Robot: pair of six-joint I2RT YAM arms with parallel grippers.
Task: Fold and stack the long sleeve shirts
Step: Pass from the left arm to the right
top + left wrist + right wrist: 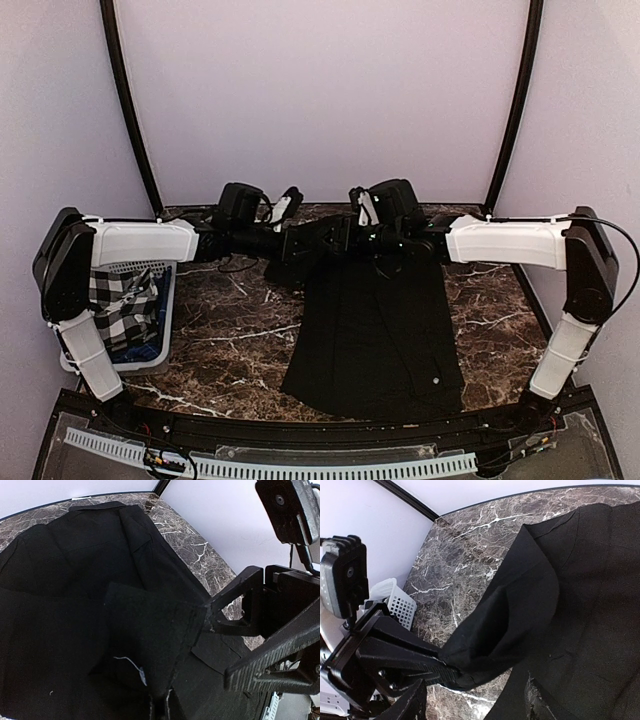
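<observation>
Tightly pinched together, the left fingers (432, 666) hold a folded flap of the black long sleeve shirt (370, 330), lifted off the tabletop (230, 330) near its far edge. Just beside them, the right fingers (270, 656) stand wide apart with nothing clamped between them. One tip is close to the edge of the raised flap; whether it touches the cloth I cannot tell. The two wrists face each other at close range, so both sets of fingers crowd the same corner of cloth.

Below them the rest of the shirt lies flat, spreading from the far middle of the tabletop toward the near edge, right of centre. A white thread (132, 665) lies on the cloth under the flap, and a pale button (436, 380) shows near the hem. Well off to the left, a white slatted basket (400, 607) sits at the tabletop's side. It holds a black-and-white checked cloth (120, 300) and is partly hidden by the left arm (140, 240).

Both arms rise from the near corners, bend at the elbow and reach inward nearly level, the right arm (500, 240) mirroring the left. They meet over the shirt's top end.

The shirt is matte and soft, with shallow creases. The tabletop is glossy dark brown marble with white veins. The arm shells are smooth white plastic with black joints, and the black fingers have ribbed inner faces.
</observation>
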